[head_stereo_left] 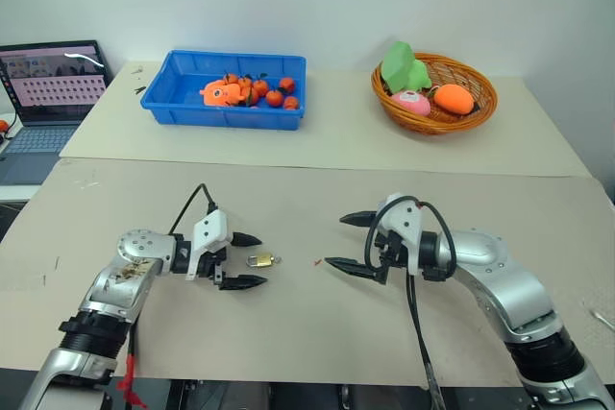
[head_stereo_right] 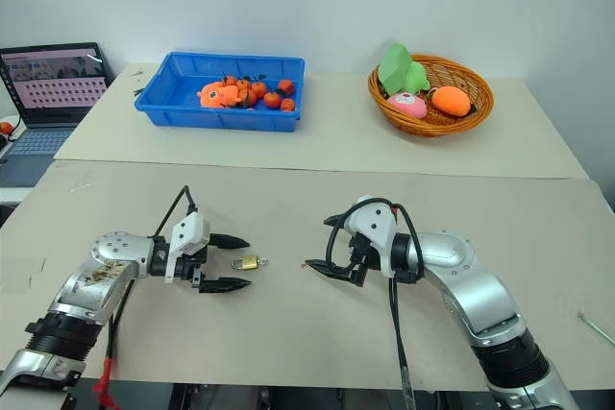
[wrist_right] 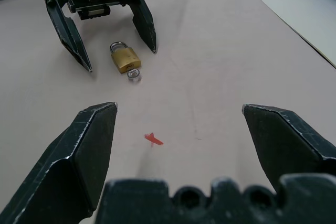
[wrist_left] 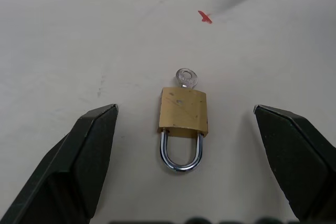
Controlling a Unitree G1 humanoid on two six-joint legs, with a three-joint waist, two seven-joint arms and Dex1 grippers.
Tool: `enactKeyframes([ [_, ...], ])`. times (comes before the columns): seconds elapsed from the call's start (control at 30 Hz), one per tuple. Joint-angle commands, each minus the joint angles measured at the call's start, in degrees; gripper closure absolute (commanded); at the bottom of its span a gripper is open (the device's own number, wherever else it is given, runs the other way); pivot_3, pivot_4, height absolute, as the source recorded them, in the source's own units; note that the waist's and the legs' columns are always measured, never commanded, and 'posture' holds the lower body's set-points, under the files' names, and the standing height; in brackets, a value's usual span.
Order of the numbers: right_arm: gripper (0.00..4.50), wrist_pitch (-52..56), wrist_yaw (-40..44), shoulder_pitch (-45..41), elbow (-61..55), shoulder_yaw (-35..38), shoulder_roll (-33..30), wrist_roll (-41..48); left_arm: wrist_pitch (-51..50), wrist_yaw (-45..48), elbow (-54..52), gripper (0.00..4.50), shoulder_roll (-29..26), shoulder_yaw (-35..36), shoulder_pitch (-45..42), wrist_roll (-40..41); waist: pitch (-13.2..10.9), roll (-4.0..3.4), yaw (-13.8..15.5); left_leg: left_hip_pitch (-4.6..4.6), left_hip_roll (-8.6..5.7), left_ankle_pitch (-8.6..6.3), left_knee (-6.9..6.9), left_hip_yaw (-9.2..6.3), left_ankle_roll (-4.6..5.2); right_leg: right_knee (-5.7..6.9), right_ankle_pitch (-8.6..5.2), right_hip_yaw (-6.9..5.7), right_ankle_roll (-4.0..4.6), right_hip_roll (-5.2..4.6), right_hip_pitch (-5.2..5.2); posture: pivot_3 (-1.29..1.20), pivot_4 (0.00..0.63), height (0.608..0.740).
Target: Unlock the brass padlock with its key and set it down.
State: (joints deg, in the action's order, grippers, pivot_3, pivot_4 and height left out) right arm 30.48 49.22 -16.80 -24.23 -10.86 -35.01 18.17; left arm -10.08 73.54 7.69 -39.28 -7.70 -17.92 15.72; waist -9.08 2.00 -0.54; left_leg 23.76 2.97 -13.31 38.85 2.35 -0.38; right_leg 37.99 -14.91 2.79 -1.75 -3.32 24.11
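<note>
Brass padlock (wrist_left: 183, 115), key (wrist_left: 186, 77) inserted, flat on beige table (head_stereo_left: 288, 324), untouched between left gripper's (head_stereo_left: 248, 260) spread fingers; right gripper (head_stereo_left: 344, 241) wide, empty.

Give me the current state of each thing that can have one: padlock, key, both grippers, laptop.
Padlock: lying flat on the table, shackle looks seated in the body, not held.
Key: in the padlock's keyhole, its ring head sticking out.
Left gripper: open, fingers either side of the padlock, not touching it.
Right gripper: open, holding nothing.
Laptop: lid up, screen lit.
</note>
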Motion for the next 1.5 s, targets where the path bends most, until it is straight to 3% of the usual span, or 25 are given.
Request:
enactKeyframes([
  [0.03, 0.00, -0.1, -0.7, -0.1, -1.5, 1.0, 0.0, 0.3, 1.2, 0.2, 1.2, 0.09, 0.9, -1.1, -1.2, -1.1, 0.0, 0.00, 0.0, 0.00, 0.00, 0.00, 0.00, 0.00, 0.00, 0.00, 0.00, 0.00, 0.00, 0.00, 0.00, 0.00, 0.150, 0.740],
  [0.2, 0.00, -0.1, -1.3, -0.1, -1.6, 1.2, -0.1, 0.4, 1.7, 0.5, 2.5, 0.09, 1.7, -2.3, -1.9, -2.0, 0.0, -0.01, 0.8, -0.02, -0.02, 0.00, 0.05, -0.01, 0.00, 0.00, 0.01, -0.01, -0.01, -0.01, -0.06, 0.00, 0.150, 0.740],
  [0.3, 0.00, 0.0, -1.6, 0.0, -1.6, 1.4, -0.2, 0.4, 2.8, 0.8, 3.6, 0.82, 1.9, -2.4, -2.1, -2.4, 0.0, -0.01, 1.0, -0.01, -0.02, 0.00, 0.05, -0.01, 0.00, 0.00, 0.01, -0.01, -0.01, -0.01, -0.06, 0.00, 0.150, 0.740],
  [0.53, 0.00, -0.2, -2.0, -0.1, -1.4, 1.3, -0.2, 0.3, 3.9, 1.0, 5.2, 3.49, 3.0, -2.8, -3.1, -3.2, 0.0, 0.00, 0.9, 0.00, -0.02, 0.00, 0.04, 0.00, 0.00, -0.01, 0.01, -0.01, -0.01, -0.01, -0.04, 0.00, 0.150, 0.740],
  [0.57, 0.00, -0.3, -2.1, -0.1, -1.4, 1.4, -0.2, 0.3, 4.0, 1.0, 5.2, 3.67, 3.1, -2.8, -3.1, -3.2, 0.0, -0.01, 0.9, -0.01, -0.02, 0.00, 0.04, 0.00, 0.00, -0.01, 0.01, -0.01, -0.01, -0.01, -0.05, 0.00, 0.150, 0.740],
  [0.97, 0.00, -1.0, -2.9, -0.1, -1.3, -0.1, -0.5, -1.9, 4.2, 0.9, 3.7, 3.66, 2.4, -2.1, -3.2, -3.0, 0.0, -0.01, 1.0, -0.01, -0.02, 0.00, 0.04, 0.00, 0.00, -0.01, 0.01, -0.01, -0.01, -0.01, -0.05, 0.00, 0.150, 0.740],
  [1.2, 0.00, -14.5, -11.4, 1.3, -3.0, -5.0, -5.2, -22.9, -8.2, 4.9, -5.2, 3.66, -5.3, 3.3, -9.2, 4.2, 0.0, 0.03, 0.7, 0.08, -0.01, 0.00, 0.03, -0.01, 0.00, 0.00, 0.00, -0.02, -0.02, 0.01, 0.09, 0.00, 0.150, 0.740],
  [1.5, 0.00, -46.7, -31.5, 2.8, -3.8, -6.7, -8.1, -52.0, -20.5, 7.5, -13.8, 3.66, -11.2, 6.2, -15.1, 11.9, 0.0, 0.04, -0.2, 0.12, -0.03, 0.00, 0.03, 0.00, 0.00, -0.02, -0.03, 0.00, -0.07, 0.00, 0.13, 0.00, 0.150, 0.740],
])
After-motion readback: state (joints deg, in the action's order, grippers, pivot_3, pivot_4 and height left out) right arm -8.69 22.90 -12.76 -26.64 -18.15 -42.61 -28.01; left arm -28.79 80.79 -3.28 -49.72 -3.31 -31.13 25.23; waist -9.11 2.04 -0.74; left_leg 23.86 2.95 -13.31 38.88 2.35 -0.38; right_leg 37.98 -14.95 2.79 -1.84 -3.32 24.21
